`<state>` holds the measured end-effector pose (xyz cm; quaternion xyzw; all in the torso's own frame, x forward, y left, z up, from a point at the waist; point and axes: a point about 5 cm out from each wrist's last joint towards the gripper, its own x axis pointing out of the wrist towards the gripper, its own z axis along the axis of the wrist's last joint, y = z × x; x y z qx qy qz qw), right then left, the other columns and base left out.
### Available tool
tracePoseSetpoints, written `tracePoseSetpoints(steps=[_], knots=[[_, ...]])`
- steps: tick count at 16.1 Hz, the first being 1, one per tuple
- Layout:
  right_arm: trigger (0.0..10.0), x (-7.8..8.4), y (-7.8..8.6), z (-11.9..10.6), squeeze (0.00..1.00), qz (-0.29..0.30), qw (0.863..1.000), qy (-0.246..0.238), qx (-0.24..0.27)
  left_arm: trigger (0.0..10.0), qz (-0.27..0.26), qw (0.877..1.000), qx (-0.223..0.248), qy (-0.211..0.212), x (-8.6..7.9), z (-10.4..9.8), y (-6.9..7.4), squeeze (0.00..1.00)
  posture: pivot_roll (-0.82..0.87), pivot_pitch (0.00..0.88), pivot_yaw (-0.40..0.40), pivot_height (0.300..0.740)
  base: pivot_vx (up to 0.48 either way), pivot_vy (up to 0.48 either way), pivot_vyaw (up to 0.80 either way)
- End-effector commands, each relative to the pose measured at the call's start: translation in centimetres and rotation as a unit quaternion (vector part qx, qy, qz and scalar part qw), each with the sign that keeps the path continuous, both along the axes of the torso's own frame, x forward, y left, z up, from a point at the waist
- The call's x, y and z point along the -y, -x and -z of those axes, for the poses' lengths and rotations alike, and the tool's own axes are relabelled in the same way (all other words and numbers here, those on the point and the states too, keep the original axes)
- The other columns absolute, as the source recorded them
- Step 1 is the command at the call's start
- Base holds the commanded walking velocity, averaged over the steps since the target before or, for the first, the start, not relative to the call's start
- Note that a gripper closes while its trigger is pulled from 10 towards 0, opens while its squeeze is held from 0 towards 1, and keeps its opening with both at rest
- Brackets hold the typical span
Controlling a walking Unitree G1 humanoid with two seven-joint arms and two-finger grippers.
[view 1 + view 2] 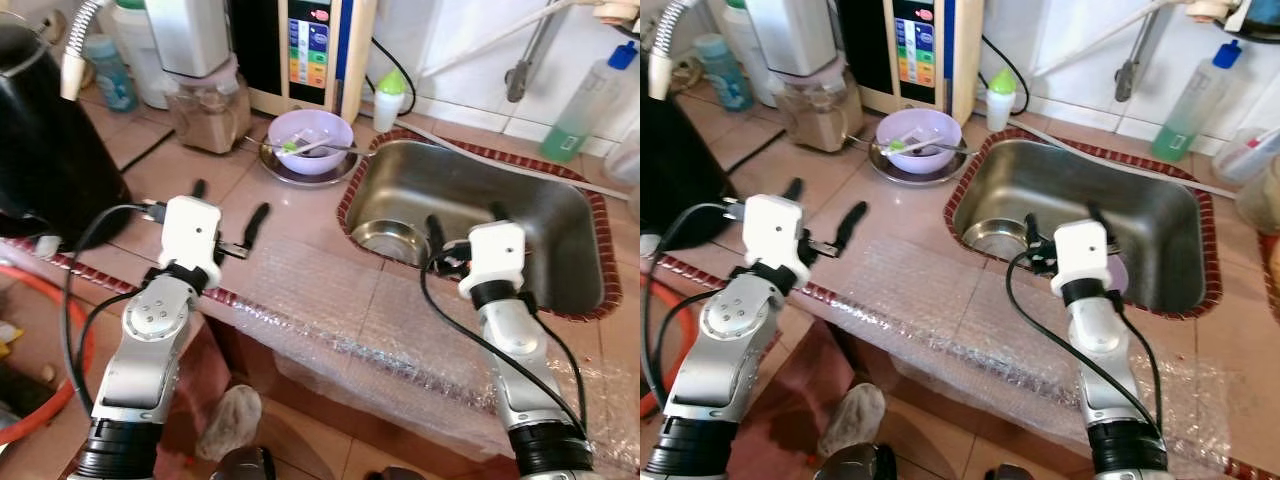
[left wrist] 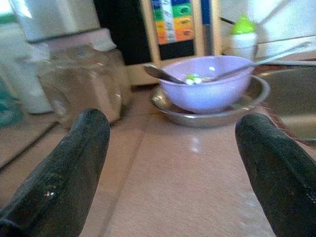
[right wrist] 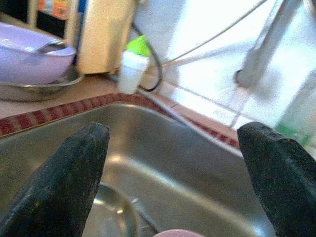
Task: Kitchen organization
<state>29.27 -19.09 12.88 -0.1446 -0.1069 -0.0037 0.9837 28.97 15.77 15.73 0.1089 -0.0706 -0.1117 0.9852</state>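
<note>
Sitting on a steel plate (image 1: 300,172), lilac bowl (image 1: 311,140) holds spoon (image 1: 322,148).

A lilac bowl (image 1: 310,140) sits far on the pinkish-tan tiled counter (image 1: 300,230), beside the steel-grey sink (image 1: 480,215) with its red patterned rim. A small white bottle (image 1: 388,98) has a green cap; the far-right bottle (image 1: 585,105) is green, capped blue.

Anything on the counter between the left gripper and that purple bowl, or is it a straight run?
Bare tile. In the left wrist view, the counter runs uncluttered from the open left gripper to the purple bowl, which sits in a steel dish.
</note>
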Motion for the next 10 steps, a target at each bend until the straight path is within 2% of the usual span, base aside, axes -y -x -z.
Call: tracePoseSetpoints(steps=[1, 3, 5, 6, 7, 8, 9, 10], knots=[[10.0, 0.5, 0.3, -0.4, 1.0, 0.017, 1.0, -0.006, 0.005, 10.0, -0.006, 1.0, 0.026, -0.008, 0.4, -0.7, 0.1, 0.0, -0.02, 0.074, -0.009, 0.74, 0.0, 0.0, 0.0], [10.0, 0.0, 0.7, 0.1, 1.0, 0.02, 1.0, -0.014, -0.008, 10.0, 0.01, 1.0, 0.008, 0.026, 1.7, 0.0, 0.8, 0.0, -0.02, 0.068, 0.011, 0.74, 0.0, 0.0, 0.0], [10.0, -0.3, 0.7, 0.1, 1.0, 0.02, 1.0, -0.021, -0.009, 10.0, 0.013, 0.999, 0.001, 0.033, 2.2, 0.5, 1.2, 0.0, -0.02, 0.063, 0.015, 0.74, 0.0, 0.0, -0.61], [10.0, -0.4, 0.7, 0.1, 0.5, 0.02, 0.999, -0.028, -0.014, 10.0, 0.006, 0.999, 0.002, 0.034, 2.3, 0.8, 1.3, 0.0, -0.02, 0.06, 0.017, 0.74, 0.0, 0.0, -0.8], [10.0, -0.5, 0.8, 0.2, 0.17, 0.02, 0.999, -0.032, -0.016, 10.0, -0.002, 0.999, 0.004, 0.032, 2.2, 0.8, 1.3, 0.0, -0.02, 0.053, 0.019, 0.74, 0.0, 0.0, -0.8], [10.0, -0.5, 0.7, 0.2, 0.1, 0.02, 0.999, -0.036, -0.018, 10.0, -0.007, 0.999, 0.003, 0.034, 2.1, 0.8, 1.2, 0.0, -0.02, 0.053, 0.019, 0.74, 0.0, 0.0, -0.8], [10.0, -0.7, 0.6, 0.2, 0.0, 0.023, 0.999, -0.045, -0.017, 10.0, -0.034, 0.998, 0.003, 0.045, 1.2, 0.5, 0.5, 0.0, -0.01, 0.052, 0.03, 0.74, 0.0, 0.0, -0.8], [10.0, -0.7, 0.6, 0.2, 0.0, 0.023, 0.998, -0.051, -0.015, 10.0, -0.039, 0.998, 0.005, 0.046, 1.0, 0.3, 0.2, 0.0, -0.01, 0.053, 0.036, 0.74, 0.0, 0.0, -0.68]])
